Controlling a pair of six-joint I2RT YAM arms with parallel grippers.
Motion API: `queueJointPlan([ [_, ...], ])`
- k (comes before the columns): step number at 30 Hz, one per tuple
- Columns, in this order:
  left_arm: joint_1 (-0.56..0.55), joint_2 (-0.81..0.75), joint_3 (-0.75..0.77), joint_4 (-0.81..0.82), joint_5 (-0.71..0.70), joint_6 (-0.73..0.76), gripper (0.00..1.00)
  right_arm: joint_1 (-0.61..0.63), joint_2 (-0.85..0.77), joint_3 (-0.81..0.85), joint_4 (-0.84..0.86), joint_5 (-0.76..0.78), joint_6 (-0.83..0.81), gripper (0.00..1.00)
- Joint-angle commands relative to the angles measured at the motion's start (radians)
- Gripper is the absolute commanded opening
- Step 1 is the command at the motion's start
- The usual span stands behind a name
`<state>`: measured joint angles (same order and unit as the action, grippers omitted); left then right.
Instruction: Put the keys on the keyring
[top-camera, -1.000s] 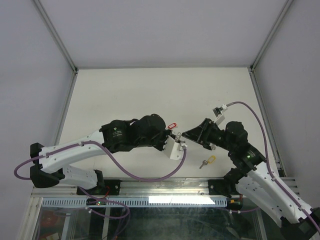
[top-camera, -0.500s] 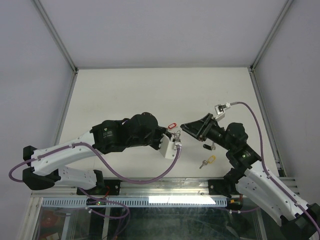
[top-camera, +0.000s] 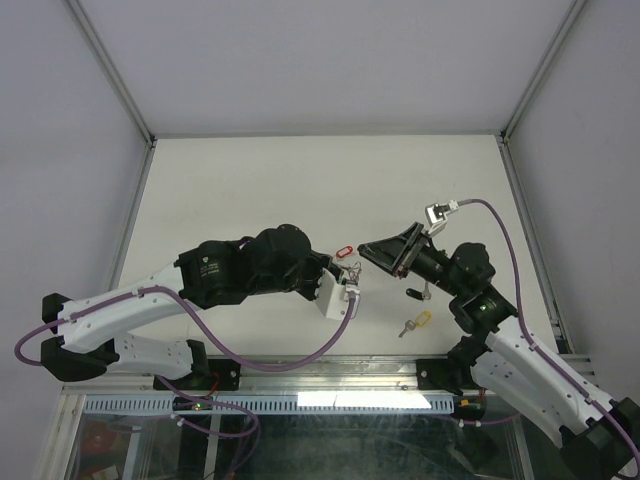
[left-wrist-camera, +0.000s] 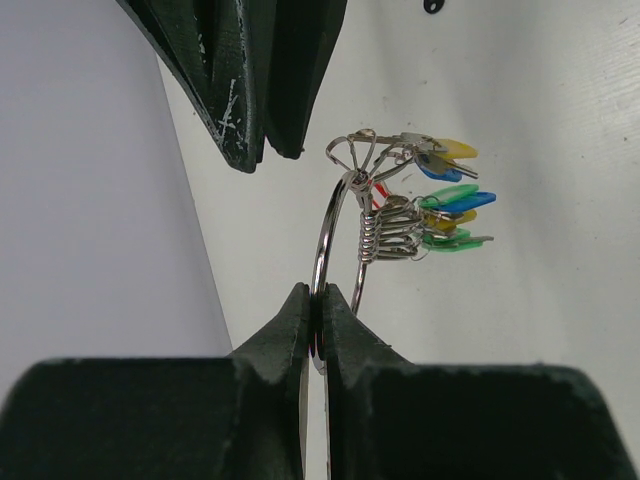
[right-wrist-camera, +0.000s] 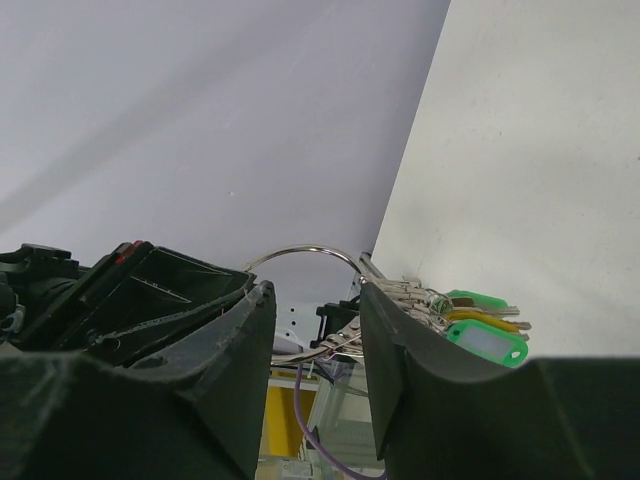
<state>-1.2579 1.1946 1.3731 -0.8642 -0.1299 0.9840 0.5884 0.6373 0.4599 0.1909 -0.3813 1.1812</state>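
Top view: a pale cream table (top-camera: 250, 170) fills the middle, evenly lit. Plain grey-white back wall (top-camera: 320, 60) up top, left panel (top-camera: 60, 150) and right panel (top-camera: 590, 150) flanking. Aluminium posts (top-camera: 110, 70) slant from the upper corners. A metal rail (top-camera: 330, 372) runs along the bottom, with a bright light strip (top-camera: 370, 400) beneath.

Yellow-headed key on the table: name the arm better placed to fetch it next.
Right. The right claw is part open at the keyring, the yellow-headed silver key lies beside that arm; the left claw grips the thin silver wire keyring.
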Motion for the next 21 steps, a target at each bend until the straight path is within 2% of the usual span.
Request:
queueJointPlan([
  [1,-0.010,-0.031,0.021,0.088,0.015,0.021,0.00,-0.004,0.004,0.013,0.060,-0.027,0.010,0.42],
  [21,-0.009,-0.025,0.040,0.088,-0.006,0.030,0.00,-0.003,0.016,0.010,0.051,-0.116,0.007,0.42],
])
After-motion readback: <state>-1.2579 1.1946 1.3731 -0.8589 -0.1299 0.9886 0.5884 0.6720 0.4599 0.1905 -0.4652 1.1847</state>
